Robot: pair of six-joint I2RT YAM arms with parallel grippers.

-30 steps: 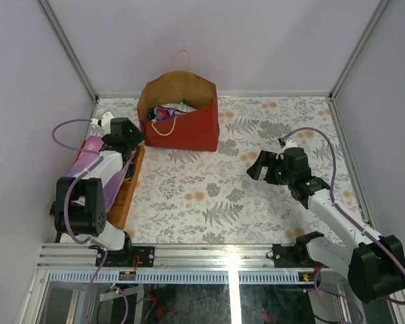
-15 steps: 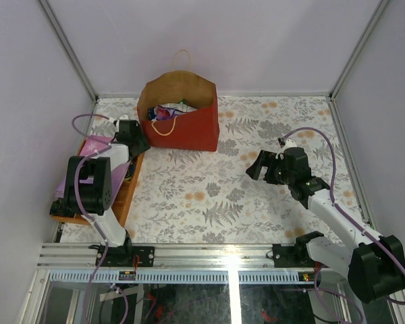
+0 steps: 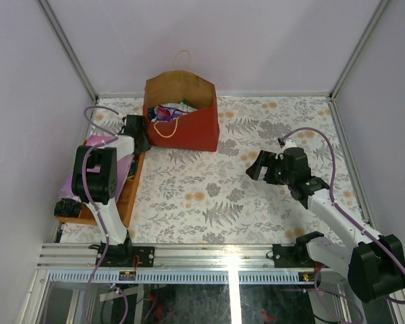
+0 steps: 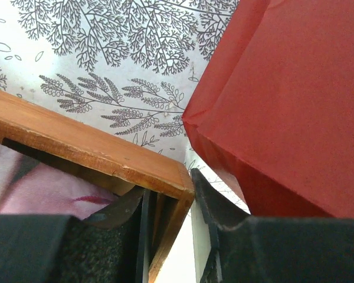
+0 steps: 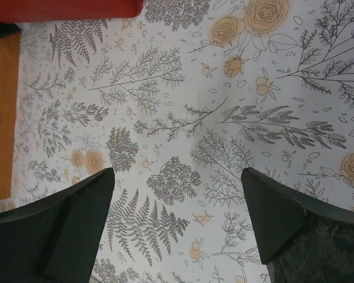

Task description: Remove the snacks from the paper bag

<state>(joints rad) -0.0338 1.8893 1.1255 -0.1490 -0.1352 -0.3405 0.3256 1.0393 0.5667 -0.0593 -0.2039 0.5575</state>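
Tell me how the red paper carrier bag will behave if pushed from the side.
The red paper carrier bag stands tall and open-topped, so a high push would probably tip it. Its creased paper wall likely buckles rather than resists. Only a few glossy snack packets show inside, so it probably slides easily.

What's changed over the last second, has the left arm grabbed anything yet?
Yes, it has just grabbed the rim of the wooden tray. The left gripper moved from over the wooden tray toward the paper bag and now sits at its near left corner, closed on the tray's rim. The right gripper stayed open above the table, and the snacks stayed in the bag.
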